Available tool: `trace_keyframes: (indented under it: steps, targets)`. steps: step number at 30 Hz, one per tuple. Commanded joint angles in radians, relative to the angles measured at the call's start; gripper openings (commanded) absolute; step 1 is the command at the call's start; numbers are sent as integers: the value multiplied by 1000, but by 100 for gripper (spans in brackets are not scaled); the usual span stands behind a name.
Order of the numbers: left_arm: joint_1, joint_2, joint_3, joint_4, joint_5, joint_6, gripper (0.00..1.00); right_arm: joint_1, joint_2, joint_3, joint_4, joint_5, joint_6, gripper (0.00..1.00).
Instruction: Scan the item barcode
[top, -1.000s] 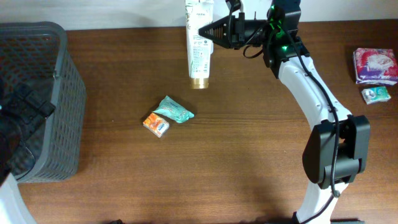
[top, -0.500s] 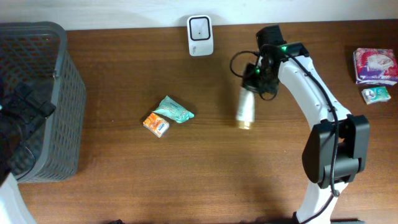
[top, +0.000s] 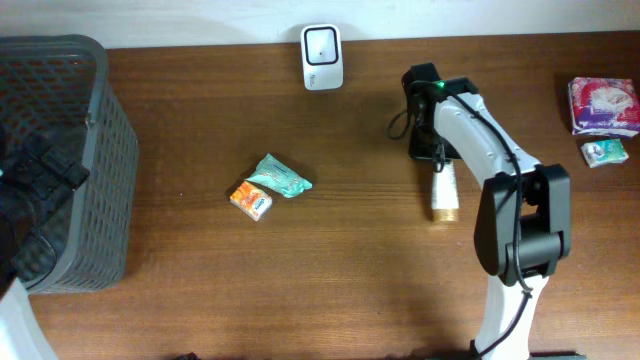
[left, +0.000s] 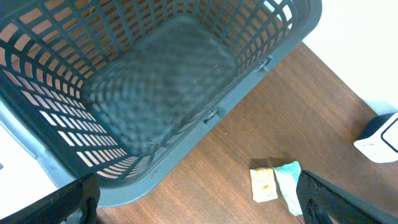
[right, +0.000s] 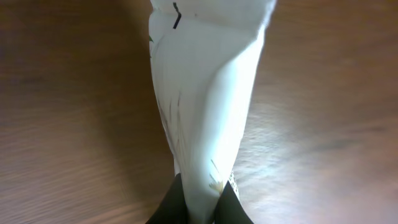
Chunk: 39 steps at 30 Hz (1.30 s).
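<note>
A white plastic squeeze tube with a gold cap (top: 443, 192) is pinched at its flat crimped end by the right end effector (top: 436, 158), whose fingers are clamped together on it. The cap points away from that end effector, over the brown wooden bench (top: 350, 285).

One white box-shaped barcode scanner (top: 322, 57) stands well apart, left of and beyond the end effector. The tube is not presented to it. The tube was held up at the scanner a moment ago, so the scan looks already done.

Farther left lie one teal packet (top: 281, 175) and one orange packet (top: 250, 199). Far right lie one pink-and-white pack (top: 603, 105) and one small teal-and-white packet (top: 605, 152).

One dark grey mesh basket (left: 249, 68) sits under the left end effector (left: 198, 186), whose fingers are spread wide, holding nothing.
</note>
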<state>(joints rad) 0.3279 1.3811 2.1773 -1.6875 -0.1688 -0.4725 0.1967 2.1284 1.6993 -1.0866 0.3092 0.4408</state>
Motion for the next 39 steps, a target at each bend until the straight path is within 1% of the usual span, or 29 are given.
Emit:
trace_keyframes:
  steps: [1,2,3,4,5,6,9,10,11,13,15,18,20,22,24,26,28,31,34,37,38,39]
  targets:
    - [5,-2,1,0,-4,-8,99,87,-6,2,55,-153,23,5]
    - [5,-2,1,0,-4,-8,99,106,-7,2,69,-173,42,5]
    - [5,-2,1,0,-4,-8,99,140,-7,9,95,-196,74,10]
    - [5,-2,1,0,-4,-8,99,167,-7,15,112,-198,96,38]
    - [5,-2,1,0,-4,-8,99,190,-7,27,122,-197,95,64]
    - [5,-2,1,0,-4,-8,99,212,-7,45,123,-198,95,77]
    - [5,-2,1,0,-4,-8,99,242,-7,148,56,-214,87,87]
    - [5,-2,1,0,-4,-8,99,243,-7,189,29,-237,69,87]
    - [5,-2,1,0,-4,-8,99,241,-7,244,0,-269,18,86]
    - [5,-2,1,0,-4,-8,99,235,-7,301,-46,-174,8,86]
    - [5,-2,1,0,-4,-8,99,219,-6,303,-87,-77,8,85]
    - [5,-2,1,0,-4,-8,99,169,4,302,-165,-69,7,86]
    - [5,-2,1,0,-4,-8,99,123,13,289,-212,-72,-45,86]
    - [5,-2,1,0,-4,-8,99,92,21,264,-215,-69,-64,85]
    - [5,-2,1,0,-4,-8,99,46,22,214,-191,-138,-85,79]
    - [5,-2,1,0,-4,-8,99,-2,23,170,-151,-299,-192,78]
    - [5,-2,1,0,-4,-8,99,-72,23,114,-117,-418,-244,78]
    - [5,-2,1,0,-4,-8,99,-166,24,8,-68,-671,-376,79]
    - [5,-2,1,0,-4,-8,99,-200,24,-103,35,-777,-385,77]
    - [5,-2,1,0,-4,-8,99,-190,25,-205,193,-845,-381,75]
    - [5,-2,1,0,-4,-8,99,-184,25,-241,255,-884,-380,73]
    - [5,-2,1,0,-4,-8,99,-181,25,-254,275,-885,-373,67]
